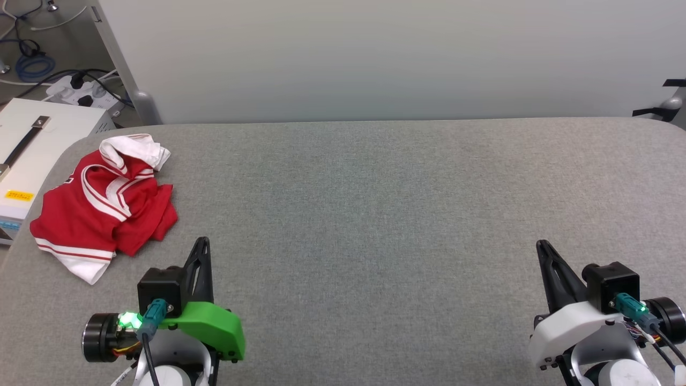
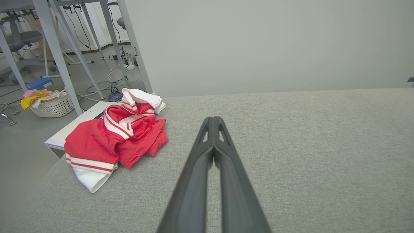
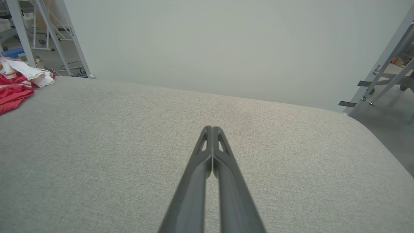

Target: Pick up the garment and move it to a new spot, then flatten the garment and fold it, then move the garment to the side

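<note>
Biggest thing on my feed is the grey fabric-covered table, then the pale wall point(image 1: 386, 59) at the back that it runs right up to. The shirt point(image 1: 102, 209) is crumpled in a heap at the table's far left corner (red body, a white sleeve flopped on top, striped trim showing), with one white-edged end right at the left edge. Nothing is touching it.

My left gripper point(image 1: 202, 242) is over the table near the shirt, just to its right and closer to me, fingers pressed together with nothing between them. My right gripper point(image 1: 541, 245) is way over on the other side, well apart from the shirt, also pinched closed and empty.

Off the table on the left there's a white box point(image 1: 32, 145). The left wrist view shows a white basket point(image 2: 53, 105) of laundry on the floor. Smallest of all, a power strip point(image 1: 80, 94) sits on the floor by the box.
</note>
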Controlling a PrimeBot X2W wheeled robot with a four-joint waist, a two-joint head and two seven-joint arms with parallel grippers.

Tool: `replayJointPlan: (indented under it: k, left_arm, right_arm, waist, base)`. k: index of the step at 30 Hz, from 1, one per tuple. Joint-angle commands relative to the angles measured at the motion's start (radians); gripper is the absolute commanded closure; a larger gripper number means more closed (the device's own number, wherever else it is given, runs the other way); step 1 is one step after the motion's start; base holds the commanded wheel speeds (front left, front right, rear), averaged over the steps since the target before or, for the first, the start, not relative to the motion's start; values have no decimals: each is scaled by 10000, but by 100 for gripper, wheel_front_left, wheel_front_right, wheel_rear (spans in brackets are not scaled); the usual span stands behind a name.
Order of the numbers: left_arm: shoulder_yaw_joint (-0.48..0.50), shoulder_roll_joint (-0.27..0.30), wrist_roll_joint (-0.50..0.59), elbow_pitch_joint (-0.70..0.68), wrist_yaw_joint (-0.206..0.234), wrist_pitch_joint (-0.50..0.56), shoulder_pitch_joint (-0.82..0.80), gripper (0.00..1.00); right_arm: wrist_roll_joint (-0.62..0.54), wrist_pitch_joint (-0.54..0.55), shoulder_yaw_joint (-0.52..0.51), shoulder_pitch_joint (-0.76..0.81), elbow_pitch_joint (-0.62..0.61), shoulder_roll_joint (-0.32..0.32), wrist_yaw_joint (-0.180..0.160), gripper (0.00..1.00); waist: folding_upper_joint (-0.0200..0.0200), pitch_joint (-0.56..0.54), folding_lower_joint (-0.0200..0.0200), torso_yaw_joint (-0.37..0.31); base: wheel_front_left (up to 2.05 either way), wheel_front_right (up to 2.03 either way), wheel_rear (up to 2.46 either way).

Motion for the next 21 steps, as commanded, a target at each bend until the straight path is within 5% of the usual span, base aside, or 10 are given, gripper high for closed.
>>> replayJointPlan:
  k: [1, 20, 21]
  left_arm:
    - [12, -43, 97, -22, 43, -7, 118, 100]
    - [12, -43, 97, -22, 43, -7, 118, 100]
    - [-3, 2, -5, 3, -2, -3, 0, 0]
  right_arm:
    - [-97, -1, -9, 8, -35, -1, -7, 100]
    - [-97, -1, -9, 8, -35, -1, -7, 100]
    - [8, -3, 0, 1, 2, 0, 0, 0]
  waist:
    - [0, 0, 0, 0]
    - [0, 0, 0, 0]
    - [0, 0, 0, 0]
  base:
    - [0, 0, 0]
    - [0, 0, 0]
    - [0, 0, 0]
